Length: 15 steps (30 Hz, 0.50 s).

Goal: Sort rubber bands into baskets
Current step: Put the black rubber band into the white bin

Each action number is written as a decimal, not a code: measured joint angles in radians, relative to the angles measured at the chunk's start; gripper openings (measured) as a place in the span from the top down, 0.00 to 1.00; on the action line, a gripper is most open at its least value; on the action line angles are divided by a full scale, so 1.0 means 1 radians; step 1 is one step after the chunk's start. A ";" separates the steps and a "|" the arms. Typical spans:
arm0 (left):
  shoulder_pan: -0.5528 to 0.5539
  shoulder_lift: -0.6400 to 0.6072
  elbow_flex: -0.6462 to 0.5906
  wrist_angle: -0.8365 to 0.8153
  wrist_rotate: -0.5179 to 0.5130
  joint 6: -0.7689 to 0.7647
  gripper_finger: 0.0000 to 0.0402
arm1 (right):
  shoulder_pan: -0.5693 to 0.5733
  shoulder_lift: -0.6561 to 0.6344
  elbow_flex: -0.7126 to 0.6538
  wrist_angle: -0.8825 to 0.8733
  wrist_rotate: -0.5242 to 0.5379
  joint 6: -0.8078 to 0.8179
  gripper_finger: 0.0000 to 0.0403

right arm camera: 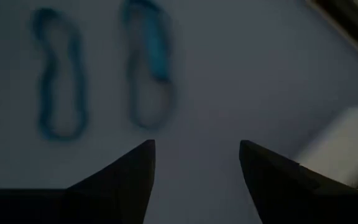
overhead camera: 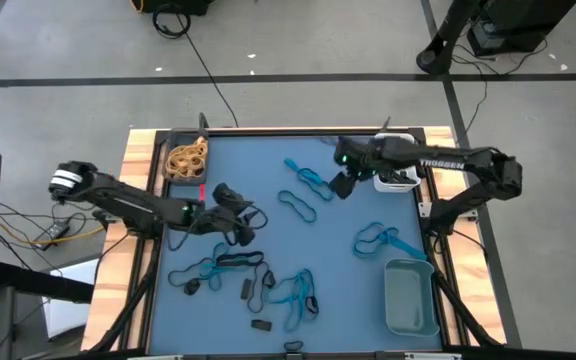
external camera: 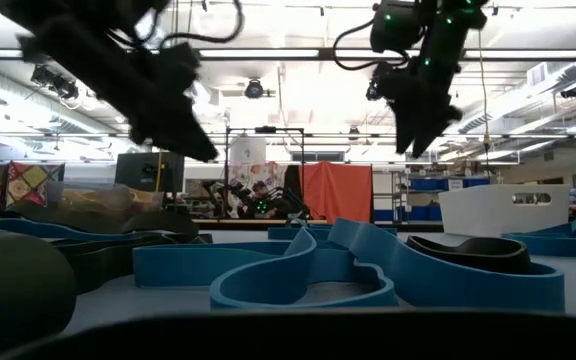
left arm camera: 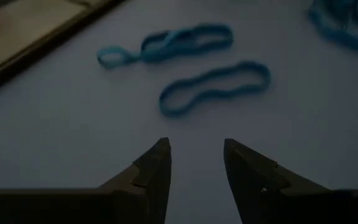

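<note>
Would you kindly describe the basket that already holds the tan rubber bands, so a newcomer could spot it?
Start at the blue mat and go to its far left corner. A dark basket sits there; it alone holds a heap of tan rubber bands, unlike the white and grey-teal ones on the right.

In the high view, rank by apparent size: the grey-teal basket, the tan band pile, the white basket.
1. Grey-teal basket, clearly largest.
2. Tan band pile.
3. White basket, but the right arm covers much of it, so ranks two and three are unsure.
</note>
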 joint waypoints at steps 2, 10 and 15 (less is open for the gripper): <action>-0.025 -0.060 0.000 -0.102 0.027 -0.043 0.62 | 0.045 0.000 -0.065 0.114 -0.002 0.003 0.39; -0.117 -0.115 0.000 -0.303 0.298 -0.151 0.62 | 0.215 0.000 -0.258 0.505 -0.040 0.037 0.41; -0.164 -0.036 0.000 -0.188 0.299 -0.072 0.62 | 0.317 0.000 -0.322 0.702 -0.040 0.037 0.42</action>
